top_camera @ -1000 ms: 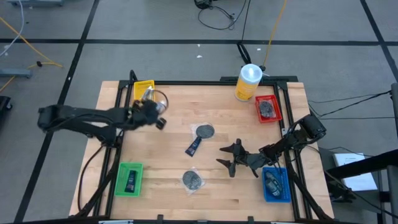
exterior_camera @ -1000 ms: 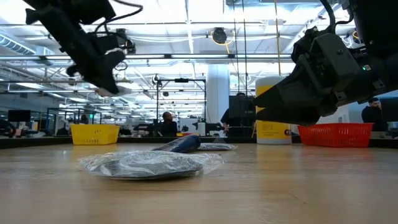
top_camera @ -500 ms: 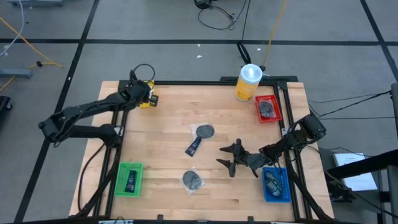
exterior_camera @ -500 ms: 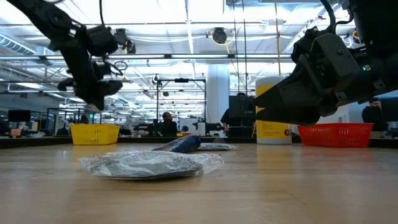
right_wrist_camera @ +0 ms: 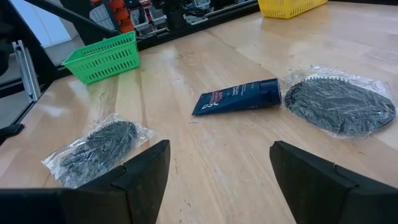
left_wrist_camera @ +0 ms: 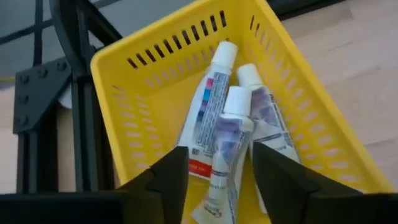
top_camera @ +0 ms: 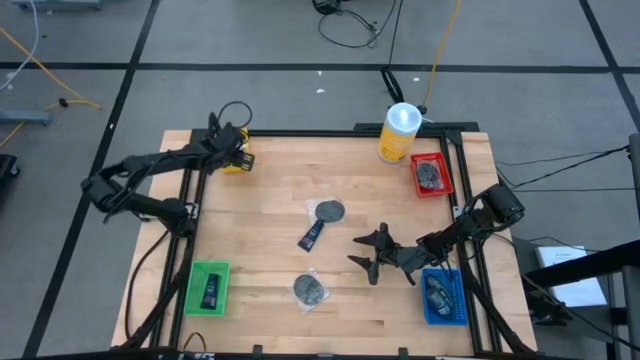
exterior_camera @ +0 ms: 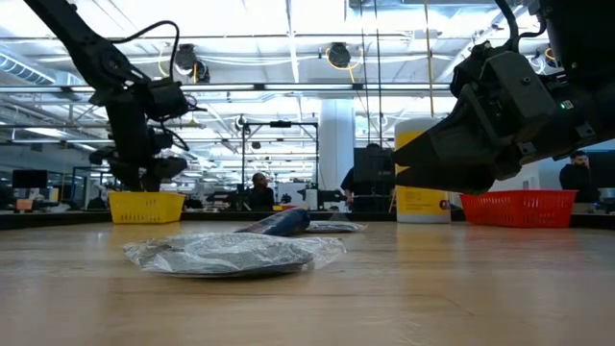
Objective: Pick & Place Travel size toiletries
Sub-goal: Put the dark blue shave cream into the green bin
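My left gripper point(top_camera: 240, 157) hangs open over the yellow tray point(top_camera: 226, 140) at the table's far left corner. In the left wrist view three white tubes lie in the yellow tray point(left_wrist_camera: 155, 99); the top tube point(left_wrist_camera: 229, 134) rests on the other two, between my open fingers and apart from them. My right gripper point(top_camera: 356, 251) hovers open over the table's near right part. Ahead of it lie a dark blue tube point(right_wrist_camera: 236, 98) and two grey discs in clear wrap point(right_wrist_camera: 341, 106) point(right_wrist_camera: 96, 149). From above, they are the tube point(top_camera: 311, 235) and the discs point(top_camera: 328, 211) point(top_camera: 310, 289).
A green tray point(top_camera: 209, 288) with a black pack sits near left, a red tray point(top_camera: 431, 174) with a grey item far right, and a blue tray point(top_camera: 443, 296) near right beside my right arm. The yellow canister point(top_camera: 399, 132) stands at the far edge. Bare wood lies between them.
My left gripper has swung from over the table's left middle toward the far left corner and come down over the yellow tray. My right arm and the items on the table have stayed where they were.
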